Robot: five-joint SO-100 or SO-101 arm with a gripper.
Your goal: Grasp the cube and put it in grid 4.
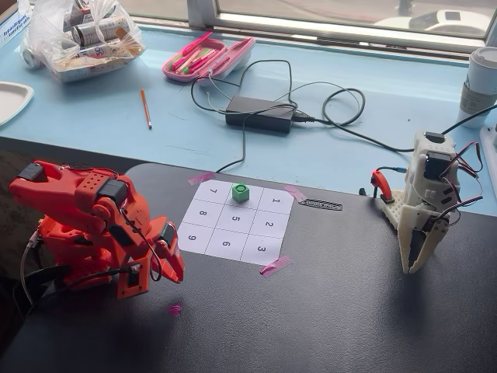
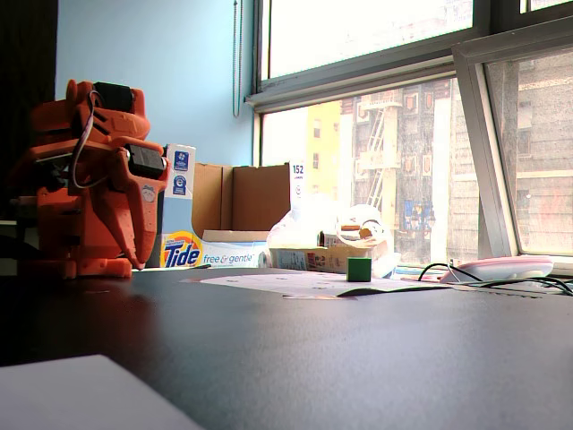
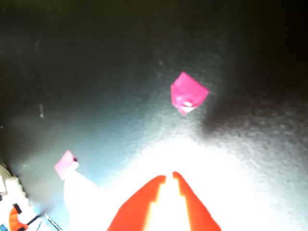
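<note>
The green cube (image 1: 241, 193) stands on the numbered paper sheet in the top-middle cell, between the cells 7 and 1. That cell is grid 4 (image 1: 255, 201), and the cube covers its digit. In another fixed view the cube (image 2: 359, 269) sits upright on the sheet (image 2: 295, 283). My orange gripper (image 1: 176, 273) is folded down at the sheet's left, well apart from the cube, pointing at the black table. In the wrist view the gripper (image 3: 169, 175) has its red jaws nearly touching, with nothing between them.
A white second arm (image 1: 423, 210) stands at the table's right. A pink tape scrap (image 3: 188, 93) lies on the black table ahead of the gripper. Behind the table are a power brick with cables (image 1: 260, 114), a pink pencil case (image 1: 206, 58) and a bag (image 1: 81, 35).
</note>
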